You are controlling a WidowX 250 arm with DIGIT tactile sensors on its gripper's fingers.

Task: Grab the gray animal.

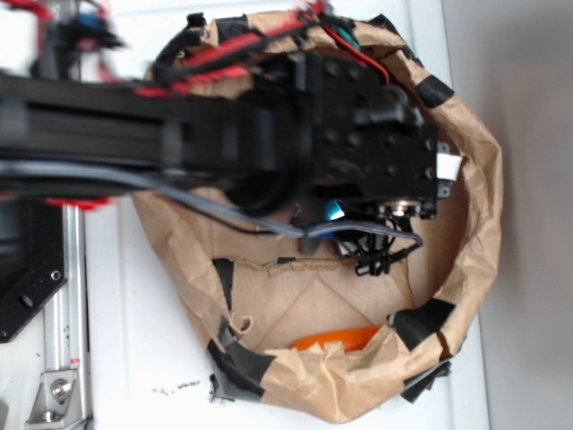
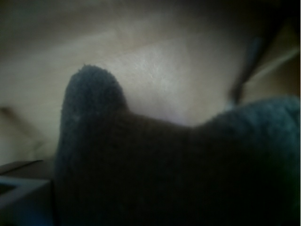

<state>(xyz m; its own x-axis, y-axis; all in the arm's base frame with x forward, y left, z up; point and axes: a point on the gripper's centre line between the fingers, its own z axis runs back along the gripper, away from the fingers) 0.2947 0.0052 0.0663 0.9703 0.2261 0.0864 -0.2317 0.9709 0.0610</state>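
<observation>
Dark gray plush of the gray animal (image 2: 178, 169) fills the lower half of the wrist view, very close to the camera; one rounded part (image 2: 91, 94) sticks up at the left. The plush hides my jaws there, and only a dark corner (image 2: 19, 193) of the gripper shows at the lower left. In the exterior view my gripper (image 1: 376, 258) hangs low inside a brown paper bag (image 1: 474, 242), under the black arm (image 1: 224, 134). The arm and wrist hide the animal in that view. I cannot see how the jaws stand.
The bag's crumpled rim is patched with black tape (image 1: 421, 318) and rings the gripper closely. An orange object (image 1: 336, 340) lies at the bag's near wall, and something blue (image 1: 333, 210) shows under the wrist. A metal rail (image 1: 63, 313) runs at the left on the white table.
</observation>
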